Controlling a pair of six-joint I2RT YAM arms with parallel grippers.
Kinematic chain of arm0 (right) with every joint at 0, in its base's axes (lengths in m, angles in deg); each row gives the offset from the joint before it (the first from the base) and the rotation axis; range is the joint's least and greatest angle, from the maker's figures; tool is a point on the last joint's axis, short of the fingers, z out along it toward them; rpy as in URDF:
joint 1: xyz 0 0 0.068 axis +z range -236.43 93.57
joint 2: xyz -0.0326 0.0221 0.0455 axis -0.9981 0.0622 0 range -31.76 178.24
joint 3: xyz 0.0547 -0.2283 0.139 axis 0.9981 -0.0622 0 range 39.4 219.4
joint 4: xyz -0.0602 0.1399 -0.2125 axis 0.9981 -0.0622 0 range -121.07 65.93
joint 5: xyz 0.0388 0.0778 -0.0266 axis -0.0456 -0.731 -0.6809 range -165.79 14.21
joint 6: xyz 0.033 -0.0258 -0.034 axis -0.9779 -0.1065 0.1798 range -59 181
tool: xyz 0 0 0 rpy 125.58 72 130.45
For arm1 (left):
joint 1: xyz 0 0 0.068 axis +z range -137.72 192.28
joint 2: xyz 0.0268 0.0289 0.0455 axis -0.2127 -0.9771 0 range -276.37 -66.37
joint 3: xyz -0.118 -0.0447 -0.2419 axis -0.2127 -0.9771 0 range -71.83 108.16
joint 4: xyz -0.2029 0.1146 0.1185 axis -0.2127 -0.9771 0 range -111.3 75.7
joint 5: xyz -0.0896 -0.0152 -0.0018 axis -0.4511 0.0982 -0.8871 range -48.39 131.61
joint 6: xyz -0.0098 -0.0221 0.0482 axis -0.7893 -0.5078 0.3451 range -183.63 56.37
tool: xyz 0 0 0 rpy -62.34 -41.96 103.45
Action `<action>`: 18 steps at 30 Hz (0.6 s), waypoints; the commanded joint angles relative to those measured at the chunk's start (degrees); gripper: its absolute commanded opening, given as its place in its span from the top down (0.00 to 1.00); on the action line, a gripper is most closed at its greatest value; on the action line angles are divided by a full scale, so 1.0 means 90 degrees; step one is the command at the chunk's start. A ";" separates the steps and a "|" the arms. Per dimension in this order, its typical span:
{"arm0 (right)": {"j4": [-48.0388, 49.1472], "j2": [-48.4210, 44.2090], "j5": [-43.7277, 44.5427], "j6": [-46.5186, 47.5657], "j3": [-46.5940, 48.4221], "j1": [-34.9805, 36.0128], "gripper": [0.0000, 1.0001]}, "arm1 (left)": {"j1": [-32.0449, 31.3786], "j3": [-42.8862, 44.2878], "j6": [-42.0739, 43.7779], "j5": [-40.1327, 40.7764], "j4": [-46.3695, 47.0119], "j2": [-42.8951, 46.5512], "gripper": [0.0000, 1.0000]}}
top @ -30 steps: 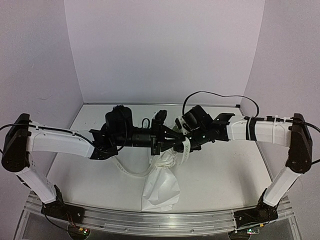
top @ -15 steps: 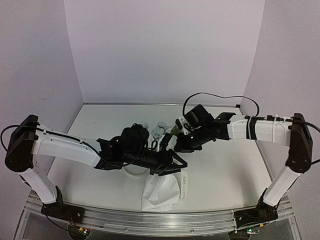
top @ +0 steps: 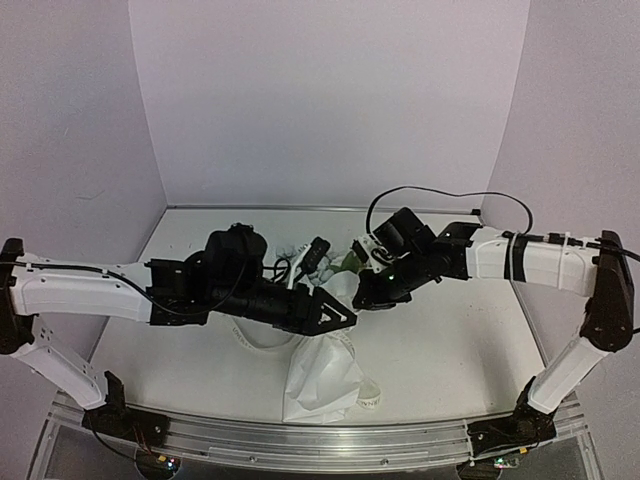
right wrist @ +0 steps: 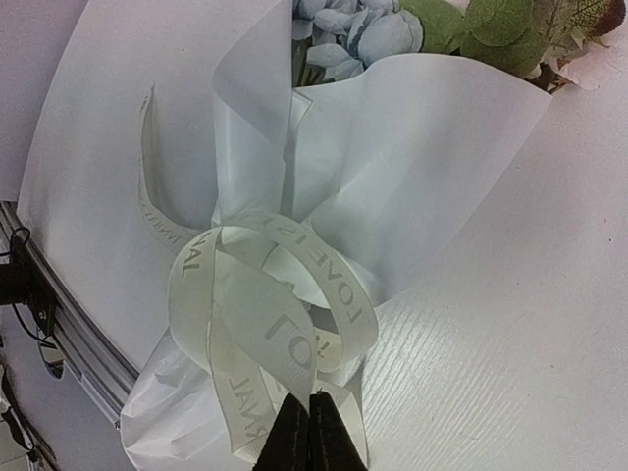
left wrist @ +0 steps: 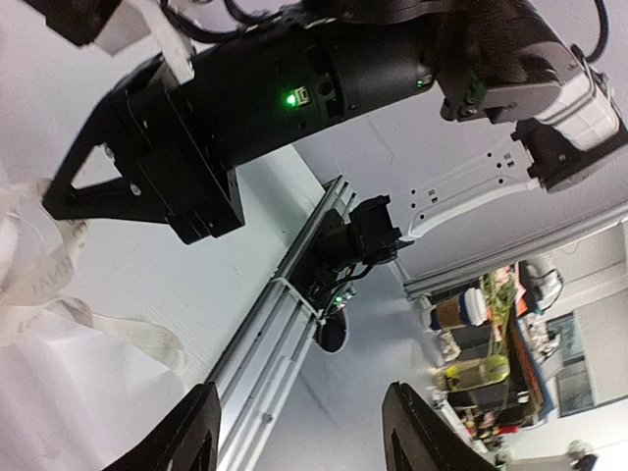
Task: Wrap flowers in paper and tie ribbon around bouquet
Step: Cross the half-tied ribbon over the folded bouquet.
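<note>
The bouquet lies mid-table: white paper (top: 318,375) (right wrist: 412,147) wrapped round the flowers (right wrist: 343,29), whose pale blue blooms and green leaves (right wrist: 491,25) show at the wide end. The lettered cream ribbon (right wrist: 270,294) loops round its cinched middle. My right gripper (right wrist: 309,437) (top: 363,297) is shut on a ribbon strand just beside that loop. My left gripper (left wrist: 304,432) (top: 342,317) hangs open over the bouquet's middle with nothing between its fingers (left wrist: 191,432). In the left wrist view, paper (left wrist: 49,392) and a ribbon end (left wrist: 147,339) show at the lower left.
An aluminium rail (top: 300,440) runs along the table's near edge, with both arm bases on it. Pale walls close the table on three sides. A black cable (top: 440,195) arcs above the right arm. A ribbon tail (top: 368,395) lies by the paper's near right corner.
My left gripper has opened and let go of the ribbon, then swung away from the right gripper. The right gripper stays shut on the ribbon, shifted slightly.
</note>
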 commanded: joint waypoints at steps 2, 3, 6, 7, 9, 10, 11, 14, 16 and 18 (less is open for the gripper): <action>-0.0177 -0.0298 -0.0014 0.0243 0.0192 0.0217 1.00 | 0.0437 0.0122 0.1949 0.0595 -0.1098 0.0620 0.44; -0.0177 -0.0306 -0.0001 0.0264 0.0207 0.0260 1.00 | 0.0609 0.0124 0.2180 0.0425 -0.1112 0.0613 0.46; -0.0177 -0.0292 0.0021 0.0291 0.0241 0.0348 1.00 | 0.1106 0.0092 0.2796 -0.0060 -0.1067 0.0471 0.49; -0.0174 -0.0283 0.0030 0.0301 0.0248 0.0364 1.00 | 0.1202 0.0103 0.3021 -0.0160 -0.1072 0.0392 0.49; -0.0162 -0.0261 0.0018 0.0327 0.0274 0.0379 1.00 | 0.1309 0.0198 0.3480 -0.0258 -0.1116 0.0108 0.48; -0.0155 -0.0252 0.0004 0.0339 0.0295 0.0384 1.00 | 0.1359 0.0249 0.3667 -0.0325 -0.1110 -0.0042 0.48; -0.0147 -0.0243 -0.0016 0.0350 0.0325 0.0383 1.00 | 0.1414 0.0314 0.3799 -0.0428 -0.1102 -0.0211 0.47; -0.0137 -0.0226 -0.0078 0.0386 0.0437 0.0402 1.00 | 0.1528 0.0596 0.4001 -0.0731 -0.1040 -0.0816 0.47; -0.0112 -0.0218 -0.0159 0.0371 0.0471 0.0403 1.00 | 0.1573 0.0804 0.4057 -0.0698 -0.1063 -0.1141 0.47; -0.0073 -0.0160 -0.0314 0.0319 0.0501 0.0420 1.00 | 0.1612 0.0993 0.4125 -0.0657 -0.1095 -0.1339 0.47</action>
